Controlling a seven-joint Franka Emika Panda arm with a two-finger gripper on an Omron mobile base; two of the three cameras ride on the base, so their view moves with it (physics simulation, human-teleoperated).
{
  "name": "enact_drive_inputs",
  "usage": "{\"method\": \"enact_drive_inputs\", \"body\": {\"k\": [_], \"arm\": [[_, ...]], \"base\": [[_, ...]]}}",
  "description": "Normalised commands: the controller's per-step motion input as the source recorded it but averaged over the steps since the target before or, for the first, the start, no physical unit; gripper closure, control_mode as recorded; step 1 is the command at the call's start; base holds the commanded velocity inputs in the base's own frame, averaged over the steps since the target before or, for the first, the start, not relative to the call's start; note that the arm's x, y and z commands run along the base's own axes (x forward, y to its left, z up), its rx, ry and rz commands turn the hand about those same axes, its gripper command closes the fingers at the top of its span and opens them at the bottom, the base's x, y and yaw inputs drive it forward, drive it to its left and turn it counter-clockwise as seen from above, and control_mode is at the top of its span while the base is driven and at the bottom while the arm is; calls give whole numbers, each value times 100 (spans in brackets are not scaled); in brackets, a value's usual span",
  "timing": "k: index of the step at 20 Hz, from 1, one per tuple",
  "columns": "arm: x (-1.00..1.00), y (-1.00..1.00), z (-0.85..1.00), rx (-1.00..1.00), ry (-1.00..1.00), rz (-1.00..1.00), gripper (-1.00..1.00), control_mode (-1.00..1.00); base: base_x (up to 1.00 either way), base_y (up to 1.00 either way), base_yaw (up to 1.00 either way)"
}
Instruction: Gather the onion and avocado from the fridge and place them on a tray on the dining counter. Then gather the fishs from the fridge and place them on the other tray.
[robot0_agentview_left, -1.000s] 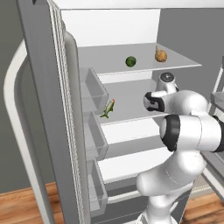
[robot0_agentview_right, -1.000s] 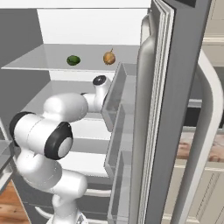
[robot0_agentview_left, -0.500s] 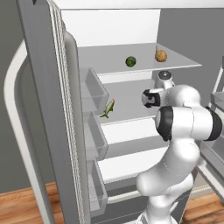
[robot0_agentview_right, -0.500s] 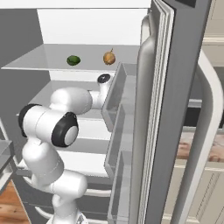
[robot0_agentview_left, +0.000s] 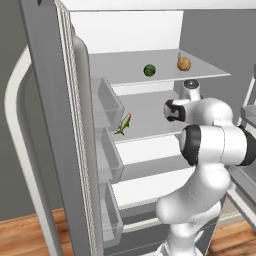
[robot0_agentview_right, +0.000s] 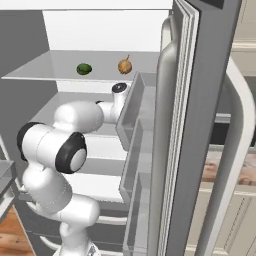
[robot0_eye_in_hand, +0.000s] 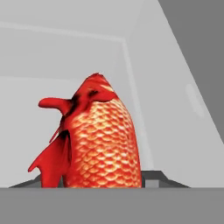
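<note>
The fridge (robot0_agentview_left: 50, 125) stands open and my arm reaches onto its middle shelf (robot0_agentview_left: 150, 112). Close in the hand view a red scaly fish (robot0_eye_in_hand: 103, 140) stands upright between my gripper (robot0_eye_in_hand: 89, 181), whose fingertips (robot0_eye_in_hand: 155, 178) press against its sides. A small green fish (robot0_agentview_left: 123, 124) lies at the left front of the same shelf. On the upper shelf, apart from the arm, sit the green avocado (robot0_agentview_left: 149, 70) (robot0_agentview_right: 84, 69) and the golden-brown onion (robot0_agentview_left: 183, 63) (robot0_agentview_right: 125, 66).
Clear door bins (robot0_agentview_left: 107, 102) line the left door. The right door's bins (robot0_agentview_right: 137, 115) sit close beside my hand (robot0_agentview_right: 119, 95). Lower shelves and drawers (robot0_agentview_left: 145, 190) lie under the arm. Wooden floor (robot0_agentview_left: 30, 235) shows below.
The jaws have closed in from wide open. My elbow has swung up and slightly farther from the cameras, while the hand stays at the middle shelf.
</note>
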Motion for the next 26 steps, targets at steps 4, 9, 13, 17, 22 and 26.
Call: {"method": "enact_drive_inputs", "body": {"k": [4,9,13,17,22,26], "arm": [[-100,33,-5,0,-14,0,100,-100],[-89,33,42,0,-7,0,100,-100],[-77,15,96,5,0,0,100,-100],[-63,9,100,7,3,0,100,-100],[-90,18,68,7,4,0,100,-100],[-100,22,54,8,8,0,100,-100]], "base": [[0,0,0],[0,0,0],[0,0,0],[0,0,0],[0,0,0],[0,0,0]]}}
